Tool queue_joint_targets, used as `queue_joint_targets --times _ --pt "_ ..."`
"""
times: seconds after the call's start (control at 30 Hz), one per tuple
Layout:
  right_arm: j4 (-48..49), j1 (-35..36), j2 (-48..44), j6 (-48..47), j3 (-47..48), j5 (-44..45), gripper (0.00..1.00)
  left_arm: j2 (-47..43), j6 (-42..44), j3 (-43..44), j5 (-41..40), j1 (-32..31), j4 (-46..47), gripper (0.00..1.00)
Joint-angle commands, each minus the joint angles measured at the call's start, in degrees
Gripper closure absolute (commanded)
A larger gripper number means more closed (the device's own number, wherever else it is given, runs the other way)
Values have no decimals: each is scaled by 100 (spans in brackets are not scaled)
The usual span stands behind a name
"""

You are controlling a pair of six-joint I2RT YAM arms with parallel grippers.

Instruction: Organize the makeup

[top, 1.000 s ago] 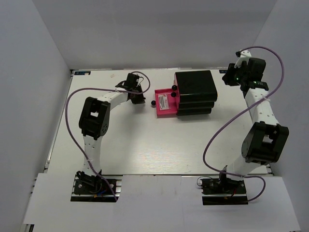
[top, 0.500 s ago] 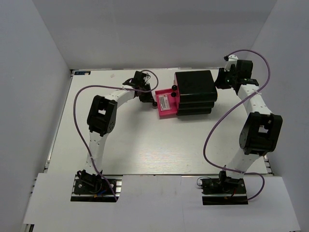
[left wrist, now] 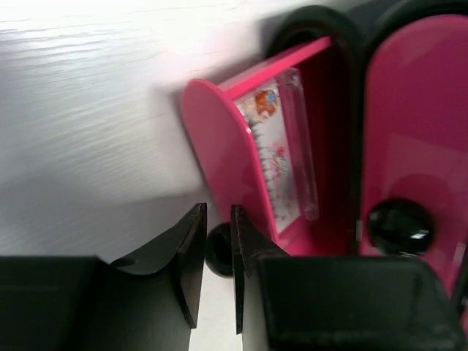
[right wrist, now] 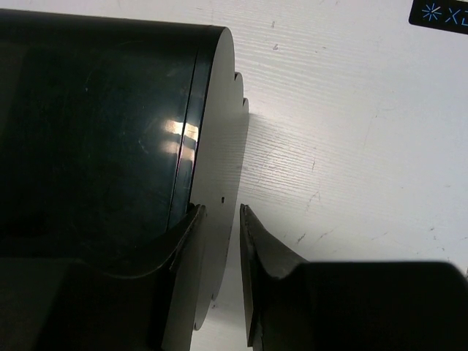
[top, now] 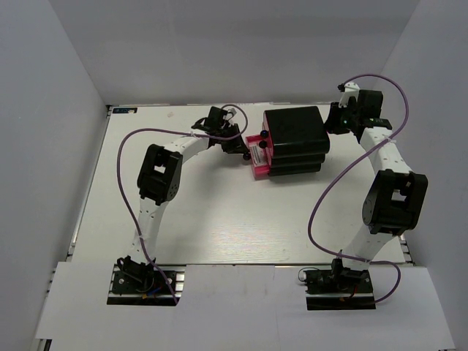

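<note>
Straddling knob (left wrist: 218, 252) of pink drawer (left wrist: 223, 146) with left gripper (left wrist: 218, 219), gap narrow, grip unclear; holding right gripper part open at rear panel (right wrist: 219, 139) of drawer box (right wrist: 95, 131).

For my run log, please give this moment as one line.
left tool: slightly open at knob; right tool: part open at box rear edge; drawer: partly open, palette inside

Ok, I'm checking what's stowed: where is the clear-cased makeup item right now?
In the left wrist view the clear-cased makeup item lies inside the part-open pink drawer, which juts from the left side of the black drawer box, just beyond the jaws of the left gripper.
</note>
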Motion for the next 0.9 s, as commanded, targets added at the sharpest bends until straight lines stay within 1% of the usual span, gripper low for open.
queue_joint_targets --times 0.0,0.23,0.4,0.47,0.53,0.57,0.7,0.8,0.83,0.87 --pt "-116 170 34 -5 228 -360 68 88 -456 224 554 -118 484 68" --pt "-160 223 122 38 272 -431 68 456 -1211 444 818 -171 1011 67" --pt "-186 241 148 74 289 -510 69 711 -1704 523 984 -223 1556 66" --pt "-177 232 157 82 298 -536 68 835 -2029 523 1098 -223 1898 65" --pt "-186 232 140 82 281 -536 68 905 -2239 523 1204 -223 1996 65" --pt "-177 232 148 82 280 -536 68 931 -2267 532 1205 -223 2197 65" --pt "-125 206 96 82 237 -405 67 905 -2259 515 1126 -223 2111 64" --pt "-28 179 -9 74 158 69 57 669 -2223 287 907 -223 1883 62" --pt "16 144 -45 65 105 401 50 581 -2249 25 767 -223 1865 61" --pt "77 127 -88 48 70 570 45 467 -2258 -126 661 -136 1847 60"
